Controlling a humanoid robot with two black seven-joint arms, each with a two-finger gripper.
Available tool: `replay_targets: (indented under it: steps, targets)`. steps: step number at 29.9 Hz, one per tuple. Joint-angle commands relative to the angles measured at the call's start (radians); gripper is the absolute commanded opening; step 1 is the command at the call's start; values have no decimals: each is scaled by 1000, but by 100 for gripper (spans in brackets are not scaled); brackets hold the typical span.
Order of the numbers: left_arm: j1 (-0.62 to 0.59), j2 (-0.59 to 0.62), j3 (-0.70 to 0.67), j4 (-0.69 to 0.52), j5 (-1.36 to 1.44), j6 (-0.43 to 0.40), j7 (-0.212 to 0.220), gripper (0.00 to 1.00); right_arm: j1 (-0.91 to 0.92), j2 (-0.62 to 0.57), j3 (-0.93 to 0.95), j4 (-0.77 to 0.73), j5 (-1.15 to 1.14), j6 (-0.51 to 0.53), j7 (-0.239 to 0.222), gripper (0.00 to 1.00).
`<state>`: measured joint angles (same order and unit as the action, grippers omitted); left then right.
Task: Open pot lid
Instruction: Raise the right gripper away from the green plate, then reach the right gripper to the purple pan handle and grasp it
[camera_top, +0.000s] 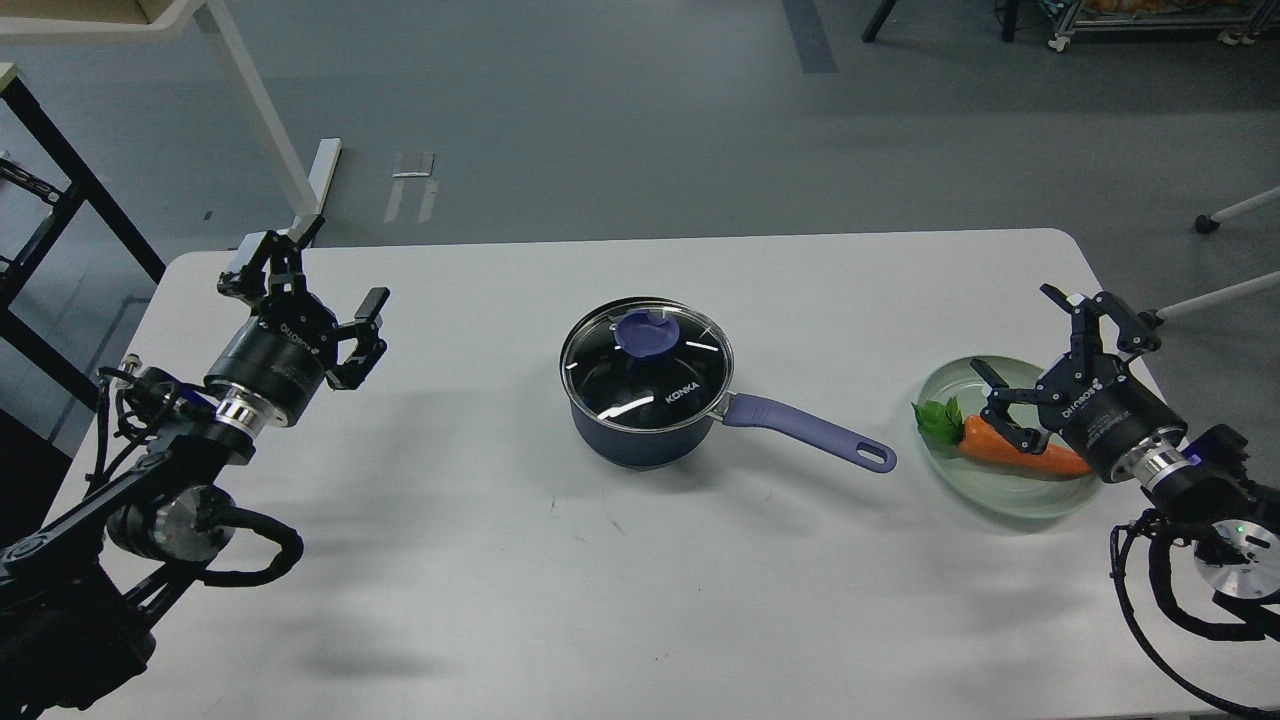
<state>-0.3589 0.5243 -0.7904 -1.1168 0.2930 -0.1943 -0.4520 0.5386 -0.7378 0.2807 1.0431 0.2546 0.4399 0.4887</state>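
The dark navy pot (632, 437) stands mid-table, its lavender handle (810, 431) pointing right toward the front. The clear glass lid (646, 366) with a purple knob (647, 334) and white "KONKA" lettering rests flat on the pot's rim. My left gripper (312, 270) hangs open over the table's left part, well away from the pot. On the right, my right gripper (1022, 338) is open above a pale green plate, with nothing between its fingers.
A pale green glass plate (985, 494) at the right holds an orange carrot (1010, 450) with green leaves. The white table's right edge (1100, 290) lies close behind my right gripper. Bare tabletop lies between my left gripper and the pot.
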Motion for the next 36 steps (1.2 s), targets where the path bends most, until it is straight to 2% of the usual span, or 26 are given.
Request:
replay_targets:
  steps: [1,9,15,18,22,24,28,36]
  targets:
    - [6,3,0,0,0,3,-4,99,0,1,0,0,-1,-3,0,100]
    - [3,14,16,9,-12,3,1,99,20,-34,-6,9,-62,-35,0,100]
    - [-14,59,14,12,-12,-4,-10,99,127,-153,-8,109,-420,-125,0,100]
    - [-23,66,14,9,-12,-5,-37,99,206,-211,-18,173,-611,-170,0,100]
    - [-23,71,14,0,-12,-7,-37,99,282,-268,-35,227,-816,-187,0,100]
    - [-23,71,16,-3,-12,-13,-37,99,370,-298,-99,264,-1078,-187,0,100]
    - [-23,69,16,-12,-12,-16,-37,99,539,-298,-263,293,-1388,-191,0,100]
    - [-23,63,16,-44,-12,-13,-37,99,837,-181,-561,318,-1656,-214,0,99]
